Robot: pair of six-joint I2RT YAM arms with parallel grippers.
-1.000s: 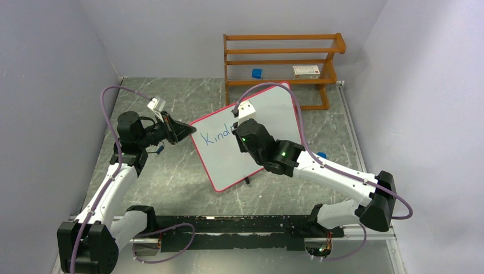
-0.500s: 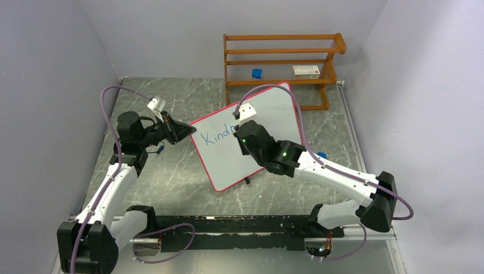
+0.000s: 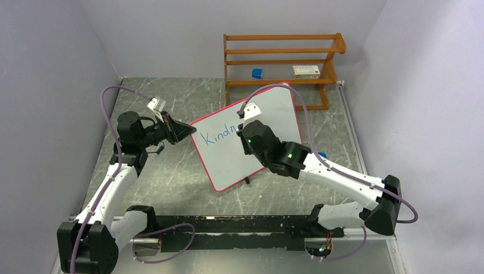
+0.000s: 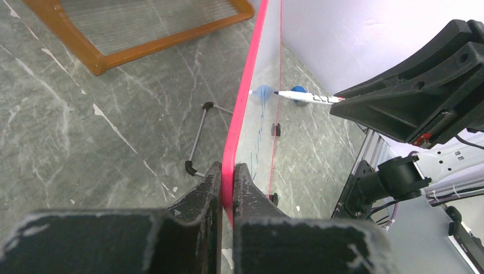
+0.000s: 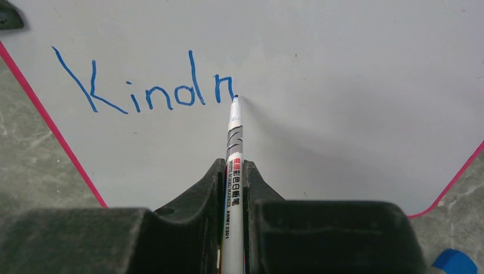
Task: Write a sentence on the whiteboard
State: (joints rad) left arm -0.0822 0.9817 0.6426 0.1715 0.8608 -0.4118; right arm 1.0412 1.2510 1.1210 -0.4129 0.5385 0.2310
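The whiteboard (image 3: 274, 114), white with a red-pink rim, stands tilted at the table's middle. My left gripper (image 3: 188, 132) is shut on its left rim; in the left wrist view the jaws (image 4: 228, 171) pinch the pink edge (image 4: 245, 97). My right gripper (image 5: 233, 168) is shut on a white marker (image 5: 234, 142), whose tip hovers just off the board by the last letter. The sentence (image 5: 148, 85) reads "Kindn" in blue, also seen from above (image 3: 220, 135). From above, the right gripper (image 3: 246, 127) hovers over the board's upper middle.
A wooden rack (image 3: 279, 63) stands behind the board and holds a small blue object (image 3: 257, 73) and a white box (image 3: 306, 71). A blue cap (image 3: 321, 154) lies on the table beside the right arm. The board's wire foot (image 4: 197, 140) rests behind it.
My right gripper has slid to the right along the board with the marker. The last "n" of the blue lettering, already begun earlier, now stands complete. The left arm has held still.
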